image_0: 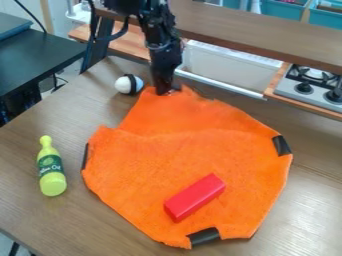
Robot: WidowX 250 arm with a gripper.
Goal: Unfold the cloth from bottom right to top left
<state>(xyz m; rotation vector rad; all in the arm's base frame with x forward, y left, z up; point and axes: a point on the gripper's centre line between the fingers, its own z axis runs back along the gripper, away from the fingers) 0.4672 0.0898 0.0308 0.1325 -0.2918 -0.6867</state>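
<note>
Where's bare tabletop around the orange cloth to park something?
Bare table: below the bottle; between bottle and white ball; right of the orange cloth. Crowded: cloth's far end, with tool and ball close together.

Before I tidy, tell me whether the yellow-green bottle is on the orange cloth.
No, the bottle is on the table, apart from the cloth.

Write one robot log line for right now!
gripper: at top edge of orange cloth | red block: on cloth | yellow-green bottle: beside cloth | white-and-black ball: near gripper
</note>
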